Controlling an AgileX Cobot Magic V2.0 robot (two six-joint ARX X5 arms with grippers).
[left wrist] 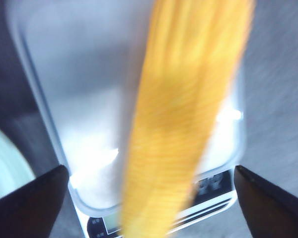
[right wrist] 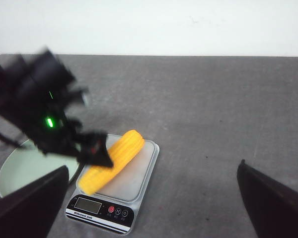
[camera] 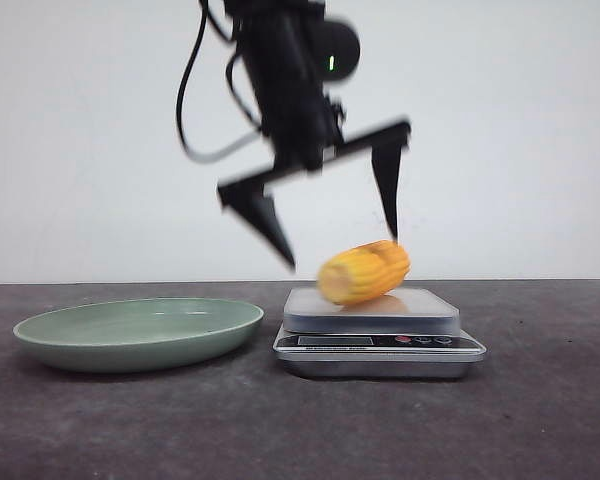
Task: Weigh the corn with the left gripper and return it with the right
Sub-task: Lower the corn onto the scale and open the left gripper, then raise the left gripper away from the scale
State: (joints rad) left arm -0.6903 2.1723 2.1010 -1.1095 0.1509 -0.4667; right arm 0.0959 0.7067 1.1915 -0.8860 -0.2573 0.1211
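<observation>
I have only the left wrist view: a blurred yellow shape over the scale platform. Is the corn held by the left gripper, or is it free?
Observer: It looks free. In the front view the left gripper is open above the scale, and the corn is below its fingers on the platform, blurred.
Operator: I see a pale green edge at one side. Is there something in that plate?
Observer: No. The green plate has nothing in it. It stands on the robot's left of the scale, apart from it.
Operator: And where is the right gripper?
Observer: The right wrist view shows the right gripper open and back from the scale. It does not appear in the front view.
</observation>
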